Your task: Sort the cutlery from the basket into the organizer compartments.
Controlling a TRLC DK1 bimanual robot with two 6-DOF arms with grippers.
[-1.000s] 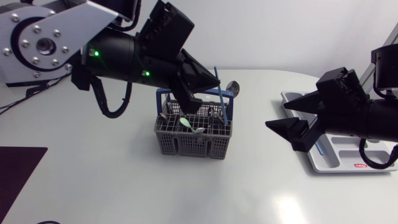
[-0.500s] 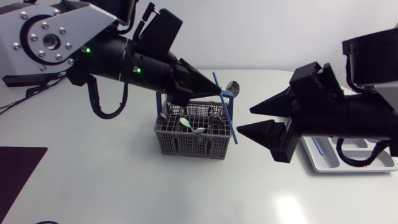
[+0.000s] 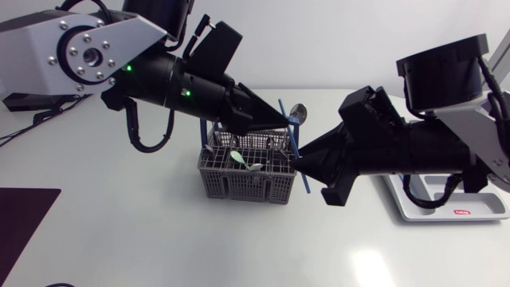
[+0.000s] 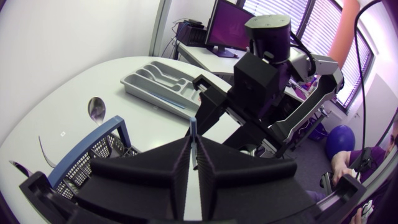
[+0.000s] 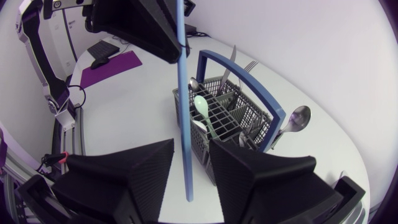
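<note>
Left claw (image 3: 275, 121) is clamped on the upper end of a thin blue utensil (image 3: 293, 147), holding it nearly upright just above the grey basket (image 3: 239, 190). Right claw (image 3: 309, 171) has its fingers spread either side of the utensil's lower half, apparently not touching it. This looks like a handover. The right fingers need to close before the left lets go, then carry it to the organizer (image 3: 422, 214), well apart. The utensil is slim, flat and smooth. The basket is rigid mesh with a blue hoop handle (image 5: 201, 71).
</note>
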